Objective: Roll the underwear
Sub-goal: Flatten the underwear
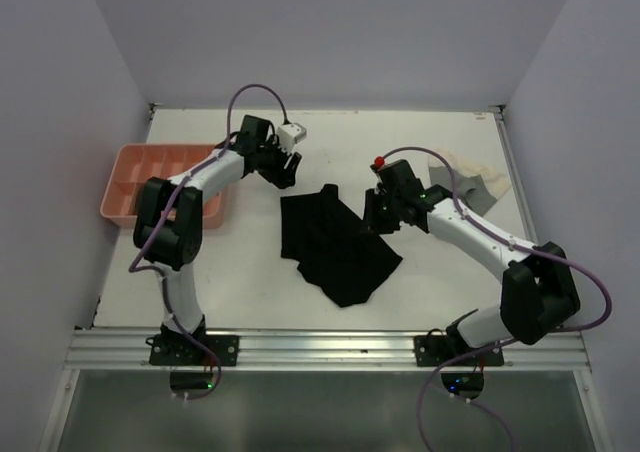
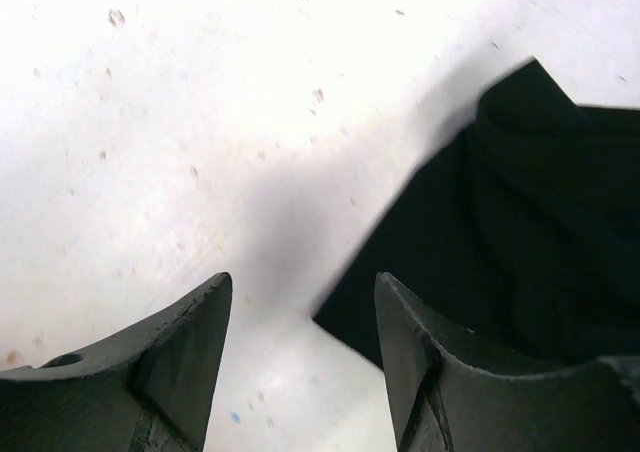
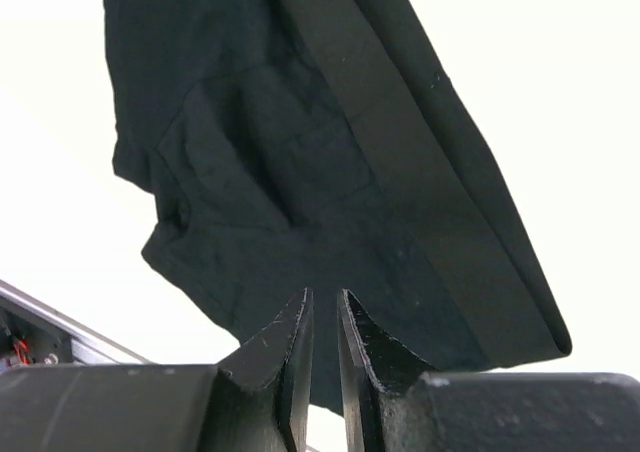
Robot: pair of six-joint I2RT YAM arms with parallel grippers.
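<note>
The black underwear [image 2: 520, 232] runs off the left wrist view's right edge; the right arm [image 1: 470, 234] partly hides the cream underwear [image 1: 490, 182].

Top view: bright, even light from above; the white table [image 1: 250, 272] shows as dull light grey.
Shadow: soft grey patch on the table ahead of the left gripper [image 2: 300, 297].
Glare: right wrist background blown to plain white.
Focus: left wrist picture soft; black underwear [image 2: 520, 232] edge blurred there.
Detail: underwear folds readable in right wrist view only.
</note>
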